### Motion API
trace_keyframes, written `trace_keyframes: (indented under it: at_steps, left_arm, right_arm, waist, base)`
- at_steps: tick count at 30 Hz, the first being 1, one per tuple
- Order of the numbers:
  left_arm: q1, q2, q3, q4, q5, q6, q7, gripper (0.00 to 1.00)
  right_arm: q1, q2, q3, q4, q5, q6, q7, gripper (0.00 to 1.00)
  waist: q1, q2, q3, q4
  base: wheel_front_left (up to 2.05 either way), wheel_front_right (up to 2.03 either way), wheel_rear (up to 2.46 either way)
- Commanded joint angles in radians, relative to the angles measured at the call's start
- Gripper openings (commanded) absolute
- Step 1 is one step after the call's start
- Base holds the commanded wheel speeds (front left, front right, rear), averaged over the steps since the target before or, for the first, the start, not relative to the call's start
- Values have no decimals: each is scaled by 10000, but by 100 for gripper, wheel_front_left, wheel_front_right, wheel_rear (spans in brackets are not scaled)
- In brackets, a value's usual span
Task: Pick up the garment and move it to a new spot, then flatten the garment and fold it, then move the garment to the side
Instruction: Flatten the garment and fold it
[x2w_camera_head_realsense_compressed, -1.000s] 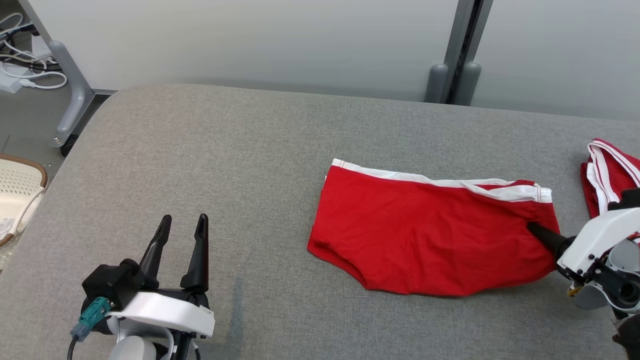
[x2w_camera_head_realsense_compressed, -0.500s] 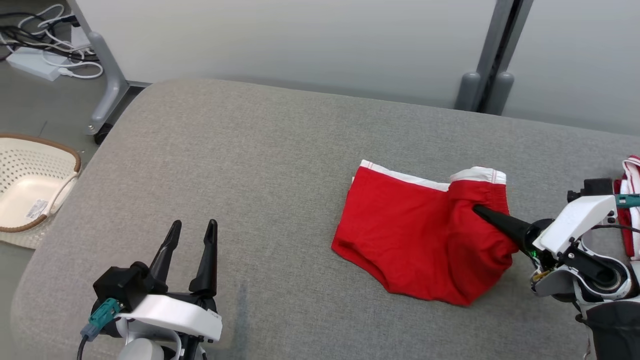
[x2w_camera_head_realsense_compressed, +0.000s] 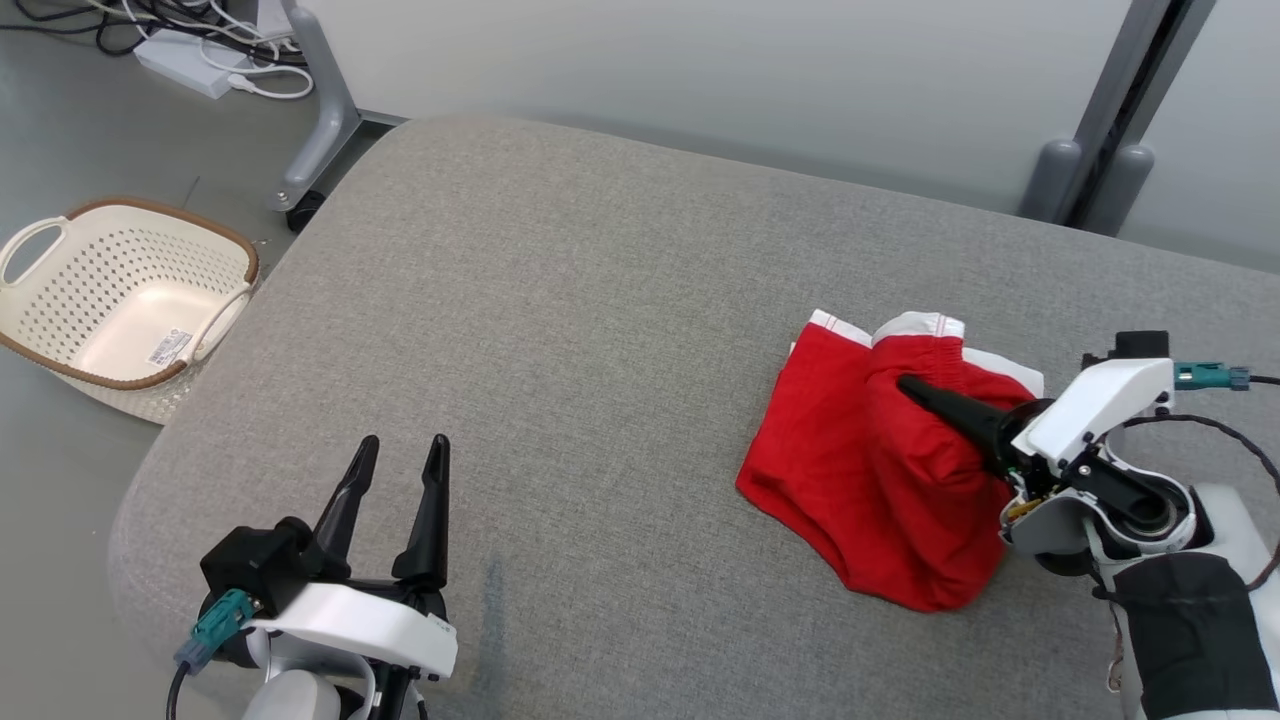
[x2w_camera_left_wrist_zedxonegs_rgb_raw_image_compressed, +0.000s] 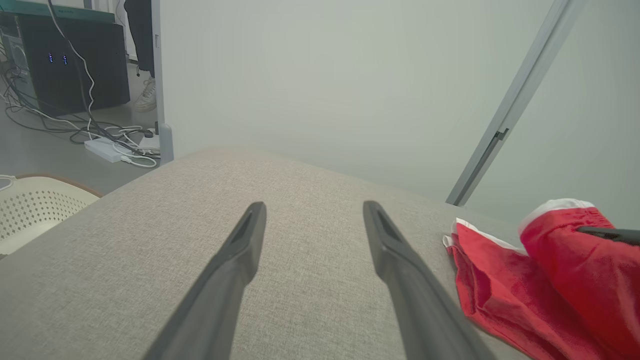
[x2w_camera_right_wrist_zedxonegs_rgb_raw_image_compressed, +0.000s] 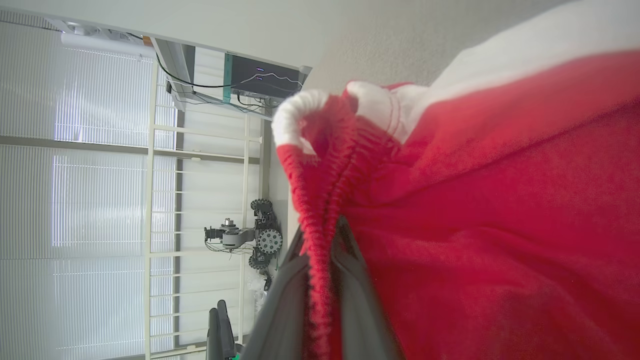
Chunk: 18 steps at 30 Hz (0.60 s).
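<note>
The red garment (x2w_camera_head_realsense_compressed: 880, 490), white at the waistband, lies bunched on the right half of the grey counter (x2w_camera_head_realsense_compressed: 600, 300), one flap lifted off the counter. The right tool (x2w_camera_head_realsense_compressed: 905, 385) pinches that flap just below the waistband. In the right wrist view a gathered red ridge runs between its two fingers, whose tips show on either side of it. Its white wrist hides the garment's right edge. The left tool (x2w_camera_head_realsense_compressed: 403, 442) stands at the counter's near left corner, fingers spread over bare grey cloth. A perforated cream basket (x2w_camera_head_realsense_compressed: 100, 270) sits on the floor off the counter's left edge. The left wrist view cuts the garment off at its right.
</note>
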Motion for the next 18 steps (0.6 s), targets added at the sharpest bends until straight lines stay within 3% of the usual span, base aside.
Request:
trace_keyframes:
  at_steps: [1,5,6,9,11,18]
  left_arm:
    - [-206,44,-9,2,-51,-16,-5,100]
    - [-234,23,-26,58,-95,-16,-5,100]
    - [-227,21,-20,65,-90,-16,-5,100]
    - [-216,16,8,78,-72,-16,-5,100]
    - [-183,12,34,76,-51,-17,-5,100]
    - [-145,3,80,43,30,-17,-5,100]
  right_arm:
    - [-96,4,97,103,71,8,-85,0]
    - [-416,-15,837,948,263,8,-623,0]
    - [-464,-15,962,1076,342,8,-721,10]
    - [-610,-15,1293,1362,645,8,-987,58]
    - [-676,-17,1523,1510,869,8,-1125,100]
    - [-745,-18,2071,1008,1779,8,-1490,100]
  waist:
    - [0,0,50,99]
    - [0,0,42,273]
    - [0,0,35,291]
    - [0,0,12,303]
    - [0,0,0,271]
    - [0,0,-50,-25]
  base:
    - [0,0,0]
    - [0,0,0]
    - [0,0,0]
    - [0,0,0]
    - [0,0,0]
    - [0,0,0]
